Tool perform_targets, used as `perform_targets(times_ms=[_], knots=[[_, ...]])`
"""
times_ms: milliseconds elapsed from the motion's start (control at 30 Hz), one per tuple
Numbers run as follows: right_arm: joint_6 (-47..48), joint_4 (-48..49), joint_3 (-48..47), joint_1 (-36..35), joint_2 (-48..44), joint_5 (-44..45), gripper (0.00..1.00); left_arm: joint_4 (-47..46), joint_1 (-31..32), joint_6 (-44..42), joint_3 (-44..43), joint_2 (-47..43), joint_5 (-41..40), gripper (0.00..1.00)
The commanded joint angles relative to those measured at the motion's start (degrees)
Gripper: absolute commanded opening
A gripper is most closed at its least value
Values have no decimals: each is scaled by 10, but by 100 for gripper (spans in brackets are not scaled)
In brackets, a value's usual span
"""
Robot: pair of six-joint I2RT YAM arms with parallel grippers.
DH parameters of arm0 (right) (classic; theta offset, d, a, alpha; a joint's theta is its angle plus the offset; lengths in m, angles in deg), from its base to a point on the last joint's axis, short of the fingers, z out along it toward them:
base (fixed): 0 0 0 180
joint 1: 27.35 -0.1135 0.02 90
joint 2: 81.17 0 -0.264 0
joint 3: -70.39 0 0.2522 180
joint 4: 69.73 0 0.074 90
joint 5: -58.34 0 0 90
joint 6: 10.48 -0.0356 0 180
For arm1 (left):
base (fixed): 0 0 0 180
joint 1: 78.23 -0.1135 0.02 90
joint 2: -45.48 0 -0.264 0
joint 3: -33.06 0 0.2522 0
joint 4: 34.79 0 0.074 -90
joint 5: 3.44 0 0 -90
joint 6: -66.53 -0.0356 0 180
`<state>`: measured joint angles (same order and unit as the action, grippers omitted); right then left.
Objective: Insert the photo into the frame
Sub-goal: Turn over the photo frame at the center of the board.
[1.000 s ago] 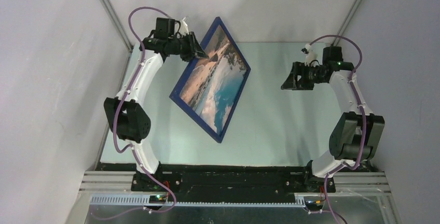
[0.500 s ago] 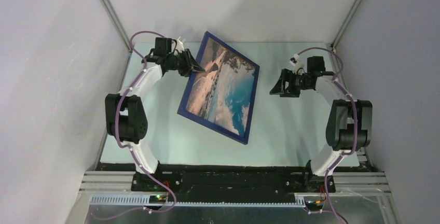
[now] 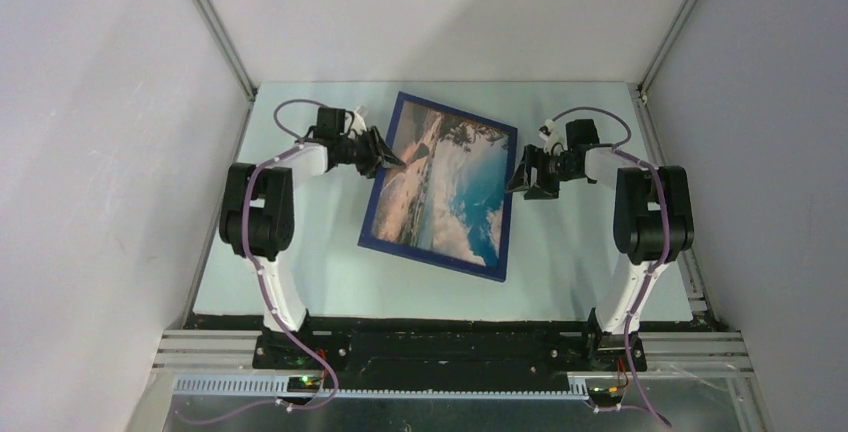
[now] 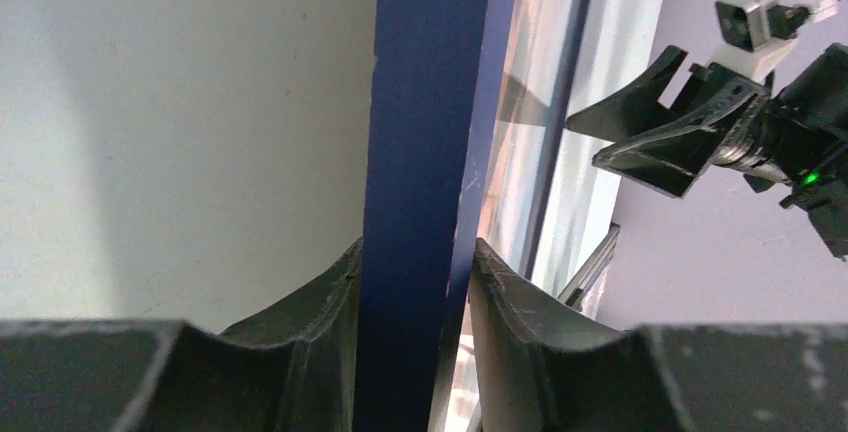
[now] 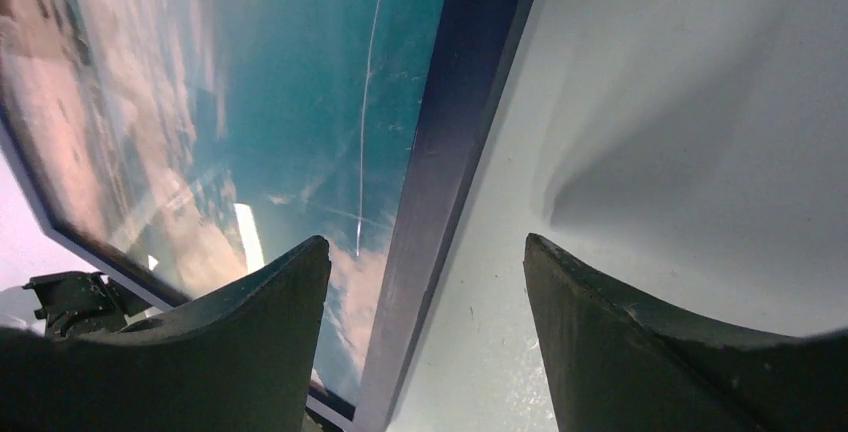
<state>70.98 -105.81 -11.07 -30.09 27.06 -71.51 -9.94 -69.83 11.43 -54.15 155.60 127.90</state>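
pale green table (image 3: 560, 262). frame (image 3: 430, 260): dark blue border, tilted over table centre, left side still raised, face up, turned slightly clockwise. photo (image 3: 445, 192): inside the frame, beach and sky showing. left gripper (image 3: 388, 159), at frame's 10 o'clock: jaws partly apart, close either side of the border; whether they grip it, cannot tell. right gripper (image 3: 518, 174), at frame's 2 o'clock: jaws wide, border between them untouched, nothing held. grey walls beyond, 12 o'clock.

left gripper (image 3: 392, 162): aimed right | right gripper (image 3: 517, 176): aimed left, spread wide
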Motion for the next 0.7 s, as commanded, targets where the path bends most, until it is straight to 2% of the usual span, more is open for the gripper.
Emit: perform_targets(times_ms=[0, 367, 667], knots=[[-6, 19, -2, 3, 9, 8, 75, -91, 18, 34, 17, 7, 34, 43], [-4, 20, -1, 6, 25, 0, 75, -133, 45, 42, 45, 44, 25, 47], [-1, 12, -2, 20, 14, 1, 75, -137, 55, 40, 50, 56, 23, 66]])
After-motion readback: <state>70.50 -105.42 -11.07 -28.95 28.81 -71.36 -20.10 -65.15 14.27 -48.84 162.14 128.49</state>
